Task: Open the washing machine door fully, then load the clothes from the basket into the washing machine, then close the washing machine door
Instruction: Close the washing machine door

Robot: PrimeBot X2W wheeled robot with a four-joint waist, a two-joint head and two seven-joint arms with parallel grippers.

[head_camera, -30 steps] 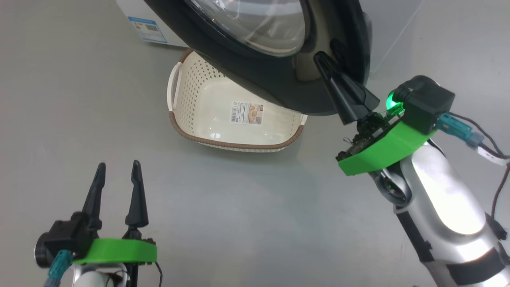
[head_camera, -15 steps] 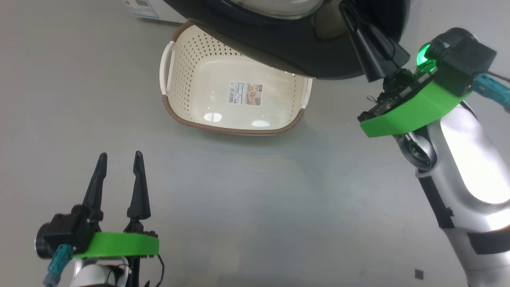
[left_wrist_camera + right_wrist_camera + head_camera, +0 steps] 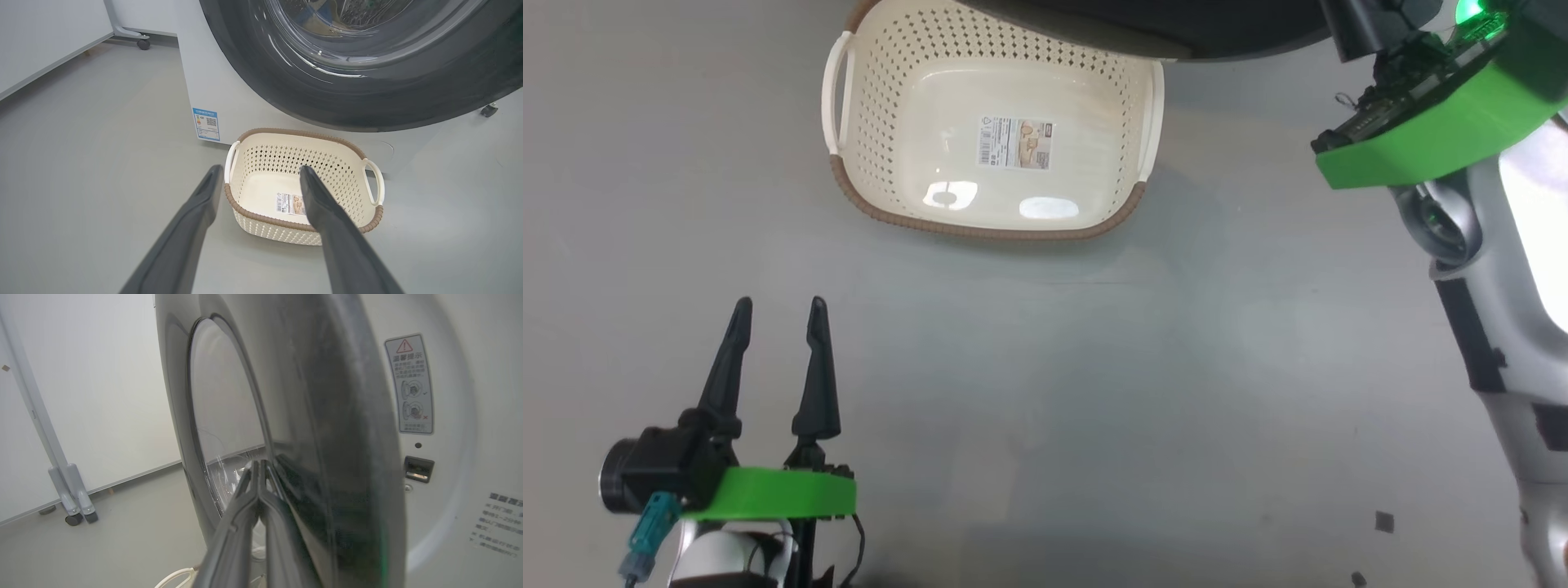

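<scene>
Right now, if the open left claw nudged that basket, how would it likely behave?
The basket is empty, perforated plastic, so probably light and likely to slide on the smooth floor. Low and wide, it seems unlikely to tip.

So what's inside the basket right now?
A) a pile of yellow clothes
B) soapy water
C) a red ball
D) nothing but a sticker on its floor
D: the basket has a bare cream floor with only the label sticker on it, and the left wrist view shows the same.
</scene>
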